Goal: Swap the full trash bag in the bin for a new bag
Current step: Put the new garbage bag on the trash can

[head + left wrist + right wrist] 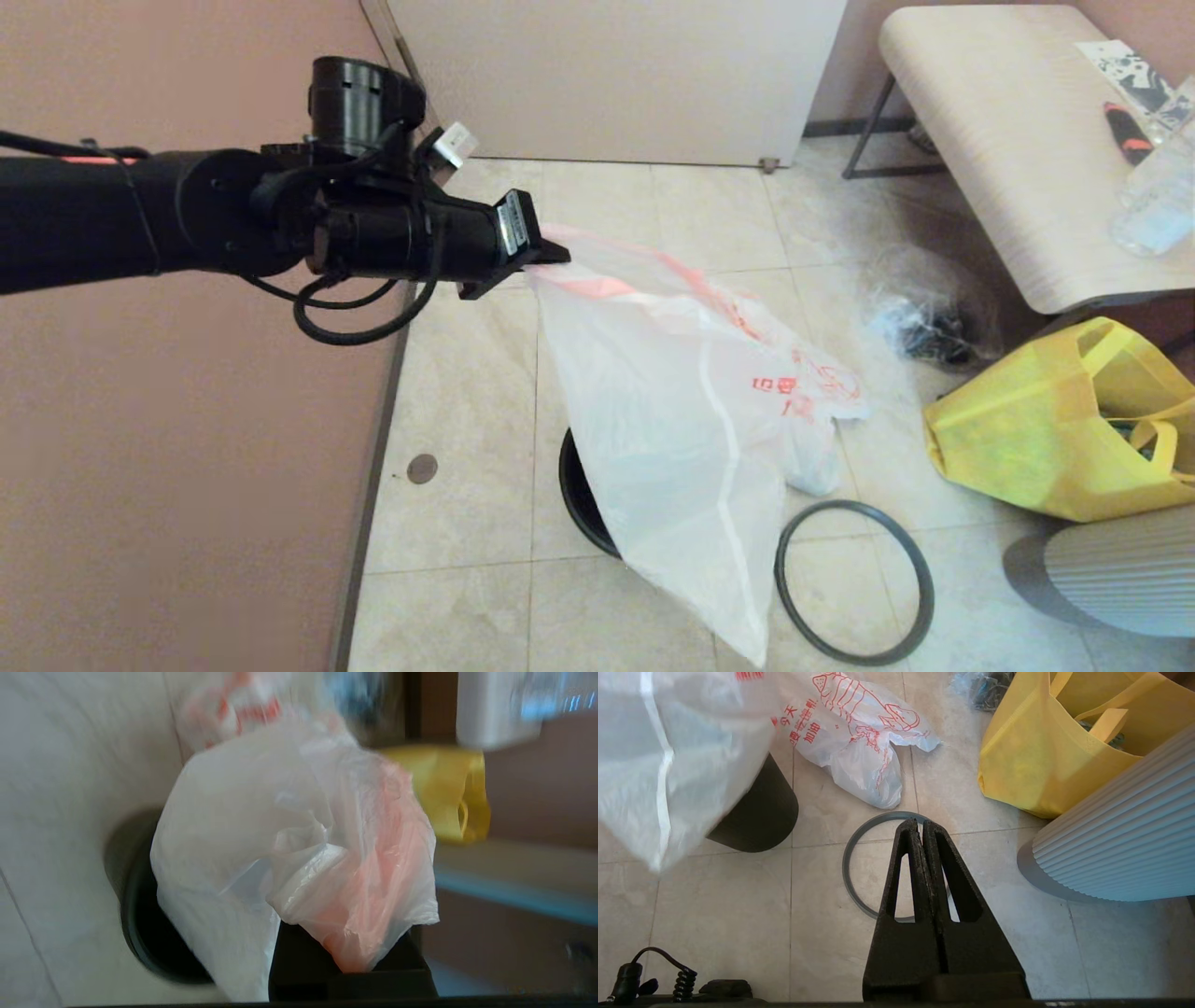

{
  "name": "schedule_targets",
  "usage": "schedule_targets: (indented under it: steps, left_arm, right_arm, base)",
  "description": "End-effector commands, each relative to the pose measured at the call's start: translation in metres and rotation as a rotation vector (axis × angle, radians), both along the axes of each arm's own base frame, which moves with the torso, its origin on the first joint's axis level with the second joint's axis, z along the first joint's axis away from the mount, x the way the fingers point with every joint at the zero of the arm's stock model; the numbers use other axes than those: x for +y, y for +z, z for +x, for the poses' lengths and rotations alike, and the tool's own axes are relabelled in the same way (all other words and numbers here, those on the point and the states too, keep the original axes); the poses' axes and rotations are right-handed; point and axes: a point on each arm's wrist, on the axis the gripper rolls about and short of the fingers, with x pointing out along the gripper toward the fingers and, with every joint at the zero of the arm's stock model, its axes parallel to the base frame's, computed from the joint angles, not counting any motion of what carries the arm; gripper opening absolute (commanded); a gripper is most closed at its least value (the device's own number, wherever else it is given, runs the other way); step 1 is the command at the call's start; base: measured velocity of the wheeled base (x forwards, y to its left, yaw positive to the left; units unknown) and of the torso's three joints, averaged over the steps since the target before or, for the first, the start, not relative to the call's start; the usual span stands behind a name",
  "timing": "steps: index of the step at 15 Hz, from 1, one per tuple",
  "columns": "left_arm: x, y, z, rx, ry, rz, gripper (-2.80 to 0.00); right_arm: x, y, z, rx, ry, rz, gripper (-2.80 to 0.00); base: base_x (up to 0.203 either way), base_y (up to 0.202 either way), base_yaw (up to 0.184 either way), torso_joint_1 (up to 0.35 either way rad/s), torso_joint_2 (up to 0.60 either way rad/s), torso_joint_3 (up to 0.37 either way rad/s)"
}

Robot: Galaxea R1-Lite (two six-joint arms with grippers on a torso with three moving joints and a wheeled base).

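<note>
My left gripper (546, 257) is shut on the orange-red handle of the new bag (672, 448), a limp white sack hanging in the air. Its lower part drapes in front of the black bin (574, 495), which stands on the tiles below. In the left wrist view the bunched handle (359, 896) covers my left gripper (350, 963), with the bin (140, 933) underneath. The dark grey hoop (782, 560) lies flat on the floor beside the bin. The full trash bag (859, 732) lies on the tiles beyond it. My right gripper (920, 823) hovers shut and empty over the hoop (847, 868).
A yellow fabric tote (1046, 439) sits on the floor at the right, a clear plastic bag with dark contents (920, 317) behind it. A white ribbed object (1120, 569) stands near right. A pale bench (1008, 140) holds a bottle. A pink wall (187, 467) runs along the left.
</note>
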Motion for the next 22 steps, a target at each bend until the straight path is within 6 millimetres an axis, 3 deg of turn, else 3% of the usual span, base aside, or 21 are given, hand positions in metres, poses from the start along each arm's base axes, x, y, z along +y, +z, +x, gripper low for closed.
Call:
schedule_targets:
  steps: [1, 3, 7, 10, 13, 16, 19, 22]
  left_arm:
    - [0.011, -0.002, 0.003, -0.028, 0.067, -0.034, -2.80]
    - [0.016, -0.013, 0.004, -0.035, 0.121, -0.023, -2.80]
    - [0.026, -0.030, -0.012, -0.040, 0.139, 0.012, -2.80]
    - [0.031, -0.043, -0.027, -0.055, 0.127, 0.021, -2.80]
    - [0.034, -0.027, -0.045, -0.140, 0.087, -0.028, -2.80]
    - [0.032, -0.024, -0.057, -0.133, 0.058, -0.035, -2.80]
    - [0.033, -0.024, -0.059, -0.129, 0.060, -0.042, -2.80]
    - [0.032, -0.030, -0.051, -0.113, 0.070, -0.036, -2.80]
  right_arm:
    - [0.000, 0.000, 0.000, 0.002, 0.000, -0.001, -2.80]
    - [0.000, 0.000, 0.000, 0.007, 0.016, -0.026, -2.80]
    - [0.000, 0.006, 0.001, 0.039, 0.016, -0.061, -2.80]
    - [0.001, 0.044, 0.022, 0.210, 0.088, -0.066, -2.80]
    - [0.004, 0.079, 0.081, 0.465, 0.166, -0.065, -2.80]
    - [0.023, 0.091, 0.148, 0.661, 0.275, -0.052, -2.80]
    - [0.071, 0.074, 0.206, 0.811, 0.302, -0.033, -2.80]
    - [0.118, 0.037, 0.249, 0.870, 0.317, -0.028, -2.80]
  base:
    - [0.000, 0.000, 0.000, 0.000, 0.00, 0.000]
    - [0.000, 0.000, 0.000, 0.000, 0.00, 0.000]
    - [0.000, 0.000, 0.000, 0.000, 0.00, 0.000]
    - [0.000, 0.000, 0.000, 0.000, 0.00, 0.000]
    - [0.000, 0.000, 0.000, 0.000, 0.00, 0.000]
    - [0.000, 0.000, 0.000, 0.000, 0.00, 0.000]
    - [0.000, 0.000, 0.000, 0.000, 0.00, 0.000]
    - [0.000, 0.000, 0.000, 0.000, 0.00, 0.000]
